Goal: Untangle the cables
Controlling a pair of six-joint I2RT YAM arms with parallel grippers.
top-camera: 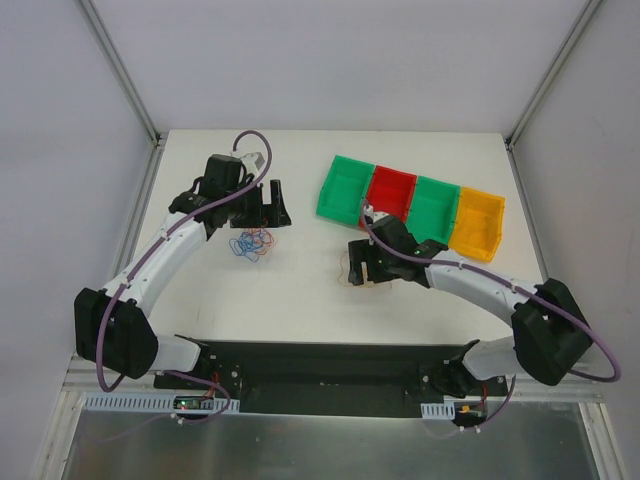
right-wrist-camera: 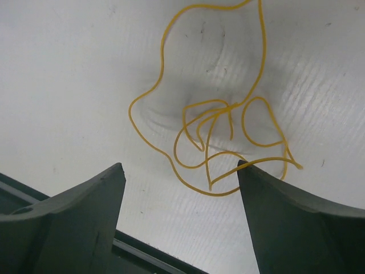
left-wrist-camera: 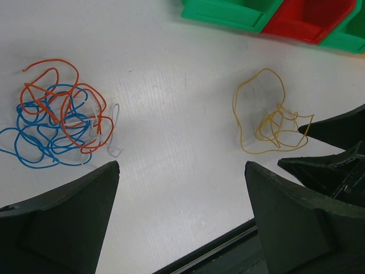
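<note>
Cables [left-wrist-camera: 57, 121] look v. light, springy: pinch outer loop; left end effector [left-wrist-camera: 181, 166] & right end effector [right-wrist-camera: 179, 165] wide open, empty.

In the overhead view the yellow cable [top-camera: 346, 272] is largely hidden under the right gripper [top-camera: 360, 264], and the blue-and-red knot [top-camera: 251, 244] is too small to trace strand by strand. The right wrist view cuts the cable's loop off at 12 o'clock. The left wrist view crops the bins [left-wrist-camera: 308, 21] at 1 o'clock.
</note>
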